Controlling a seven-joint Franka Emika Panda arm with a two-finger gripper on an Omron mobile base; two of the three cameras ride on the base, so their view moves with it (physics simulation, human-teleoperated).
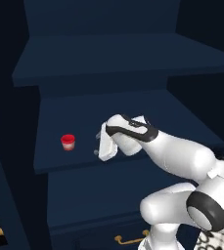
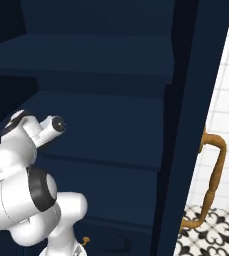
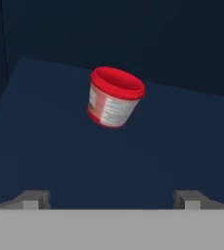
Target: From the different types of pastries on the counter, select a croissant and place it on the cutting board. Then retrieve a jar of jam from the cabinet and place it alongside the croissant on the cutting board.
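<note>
Red-lidded jar of jam [image 1: 68, 142] standing upright on the cabinet [image 1: 133, 58] shelf [image 1: 157, 122], apart from and directly ahead of the gripper [image 3: 111, 199], whose fingers are spread wide and empty.

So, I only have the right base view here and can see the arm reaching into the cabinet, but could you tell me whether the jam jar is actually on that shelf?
Observer: Yes. In the left base view the jar stands upright on the middle shelf of the cabinet, near the shelf's front left part.
Operator: Thank you. Is the gripper holding it?
Observer: No. The gripper sits to the jar's right with bare shelf between them.
Operator: Are the fingers open?
Observer: Yes. In the hand view the two fingertips stand wide apart, with the jar ahead between their lines.
Operator: Is the lid on?
Observer: Yes, the red lid is on top.
</note>
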